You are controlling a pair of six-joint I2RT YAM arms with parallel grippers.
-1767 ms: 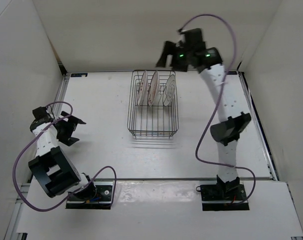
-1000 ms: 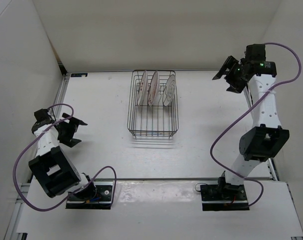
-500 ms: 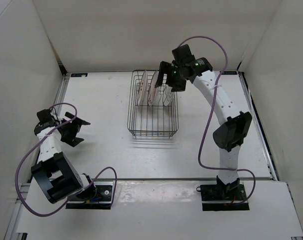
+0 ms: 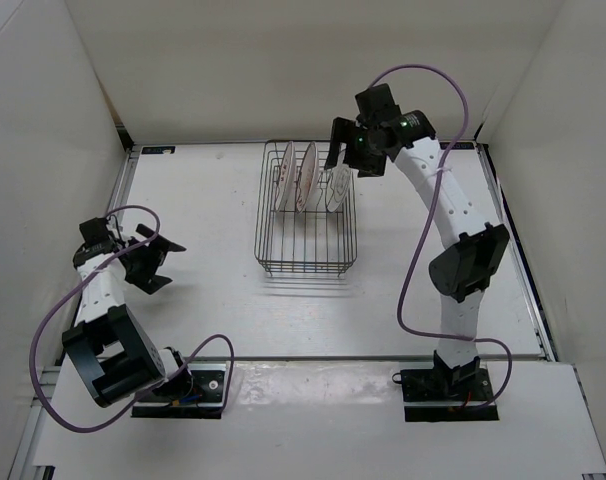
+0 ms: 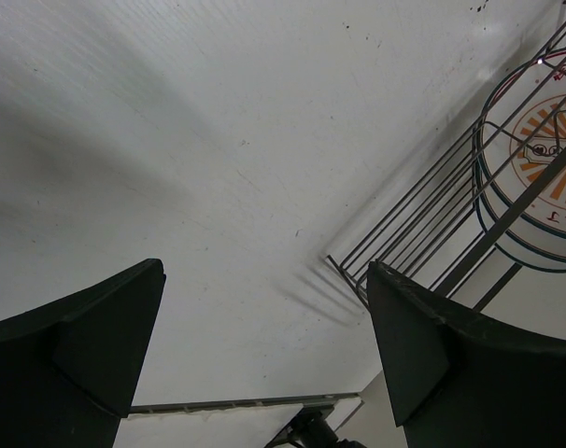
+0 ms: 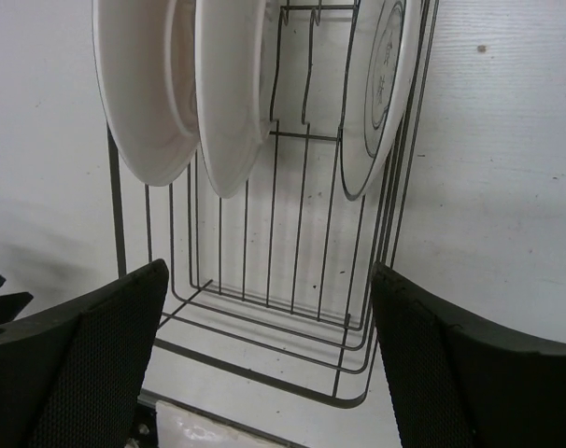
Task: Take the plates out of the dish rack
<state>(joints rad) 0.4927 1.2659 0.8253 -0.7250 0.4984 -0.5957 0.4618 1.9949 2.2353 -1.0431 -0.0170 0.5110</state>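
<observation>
The dark wire dish rack (image 4: 305, 267) stands at mid-table. Three white plates stand on edge in its far end: two with reddish-orange patterns (image 4: 286, 180) (image 4: 308, 177) and one with a grey rim ring (image 4: 337, 183). My right gripper (image 4: 345, 152) is open and empty, hovering above the rack's far right end by the grey-ringed plate. In the right wrist view my gripper (image 6: 269, 364) looks down on the plates (image 6: 138, 84) (image 6: 229, 84) (image 6: 381, 93) and the rack (image 6: 292, 280). My left gripper (image 4: 168, 262) is open and empty, far left of the rack.
White walls enclose the table on the left, back and right. In the left wrist view my gripper (image 5: 264, 359) faces the rack (image 5: 423, 215) and an orange-patterned plate (image 5: 535, 177) across bare table. A raised ledge (image 4: 313, 358) runs along the near edge.
My right arm swung out to the far right wall, then came back over the rack's far end, and has moved lower. My left gripper shifted slightly.
</observation>
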